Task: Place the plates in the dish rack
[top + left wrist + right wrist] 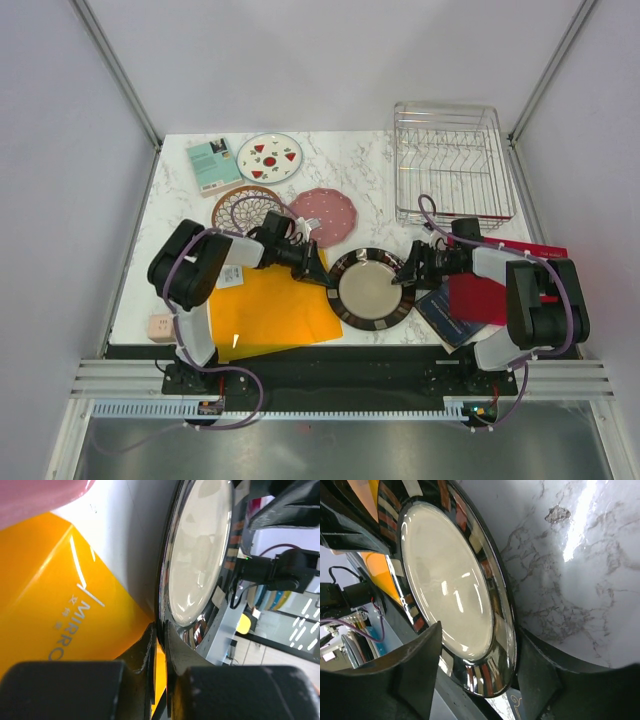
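Four plates out on the marble table (370, 165), counting the big dark-rimmed plate (372, 288) near the front middle. Got the left fingers (240, 692) squeezed narrow onto its left rim, edge wedged right between them in the left wrist view. On the opposite side: seeing the right fingers (405, 675) closing around its right rim, one across the cream face and one under the back. Can't tell whether it's lifted off the table or resting on it. Left edge just beside the orange sheet (275, 305), with a red sheet (490, 295) off to the right under the right arm. Further back, spotting the lattice plate (245, 208) just beside the pink scalloped plate (323, 212), and the red-and-green plate (270, 157) behind them next to a teal book (212, 165). Over in the far right corner, got the dish rack (455, 150), well apart from every plate.
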